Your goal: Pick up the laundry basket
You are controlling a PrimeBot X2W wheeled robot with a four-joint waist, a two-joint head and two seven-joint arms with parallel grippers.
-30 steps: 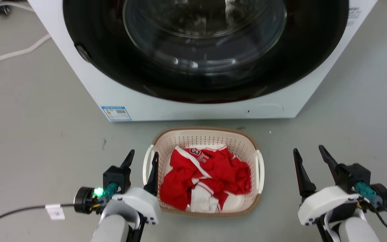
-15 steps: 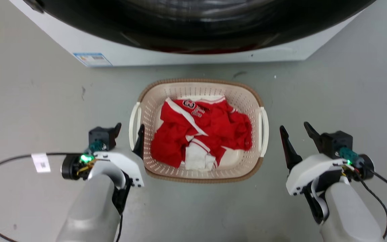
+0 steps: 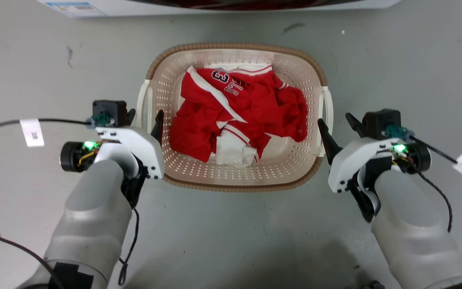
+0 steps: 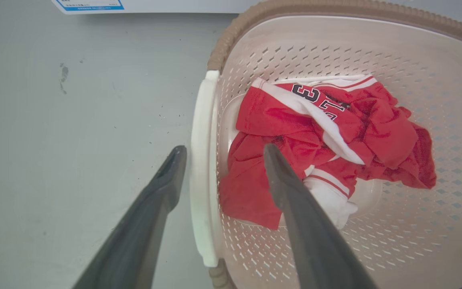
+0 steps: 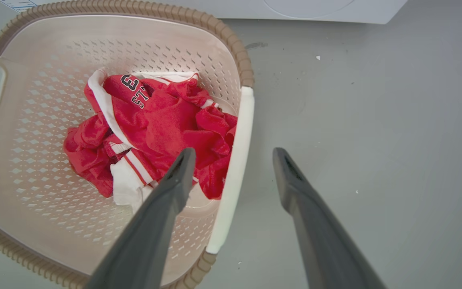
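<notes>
Step in hand: pre-grasp alignment on both handles. No lift yet, by my reading.

The laundry basket (image 3: 239, 187) sits on the grey floor (image 3: 231, 241), just in front of the washing machine (image 3: 94, 5) and between the two arms. A crumpled red jersey (image 3: 251, 108) lies inside it.

Left hand (image 3: 145, 115): fingers spread wide, gripping nothing. In the left wrist view they straddle the left handle (image 4: 201, 168) — one finger on the floor side, the other over the basket interior above the jersey.

Right hand (image 3: 334, 119): likewise spread and empty. In the right wrist view the right handle (image 5: 234, 160) lies between its fingers, the inner one over the clothing and the outer one over bare floor.

Contact: none evident on either side. I cannot tell whether the fingertips are already down at handle level.

Next move, as judged: lower each hand until its handle sits well between the fingers, close both together, then raise both arms evenly to keep the basket level. The inner fingers need to clear the jersey — cloth pinched against a handle would weaken the hold. The handles look thin and smooth, so a grip near mid-handle seems safest.
</notes>
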